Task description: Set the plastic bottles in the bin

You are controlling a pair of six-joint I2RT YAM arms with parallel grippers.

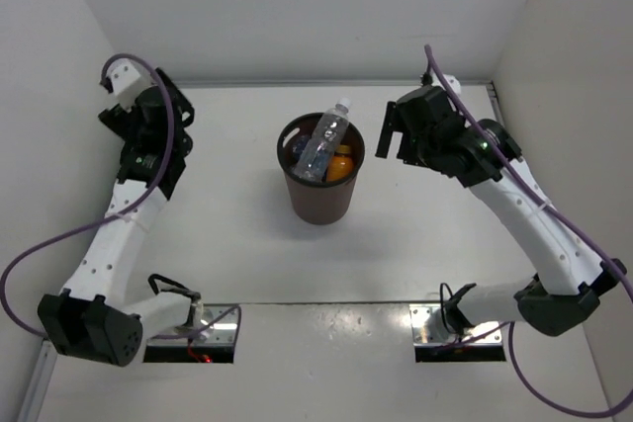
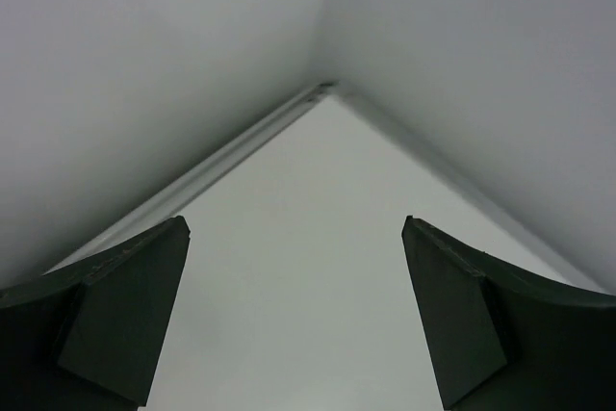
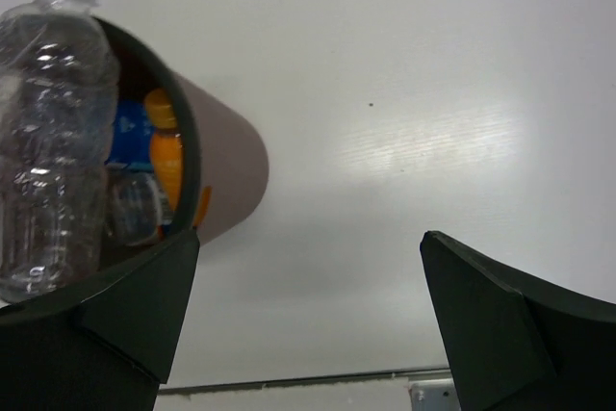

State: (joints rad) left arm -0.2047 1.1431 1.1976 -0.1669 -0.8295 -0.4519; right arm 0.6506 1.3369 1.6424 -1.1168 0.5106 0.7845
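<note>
Standing upright near the centre of the top external view, the bin rests on the white tabletop, between the two arms and touched by neither. The plastic bottles are inside it. A tall clear bottle leans across the opening, its white cap and neck rising past the upper right of the rim. The orange bottle lies beside it, against the right inner wall.

In the right wrist view the bin fills the left side of the frame. The tall clear bottle is at the far left, the orange bottle is upright against the inner wall, and a blue label shows between them. A smaller clear bottle sits lower down and is only partly visible.

The right claw hangs to the right of the bin in the top external view and faces it. Its fingers are spread wide apart with nothing between them but bare tabletop.

The left claw is at the upper left of the top external view, well apart from the bin. It points at the corner where the two white walls meet the tabletop. Its fingers are likewise spread and carry nothing.

Purple cables trail along both arms.
</note>
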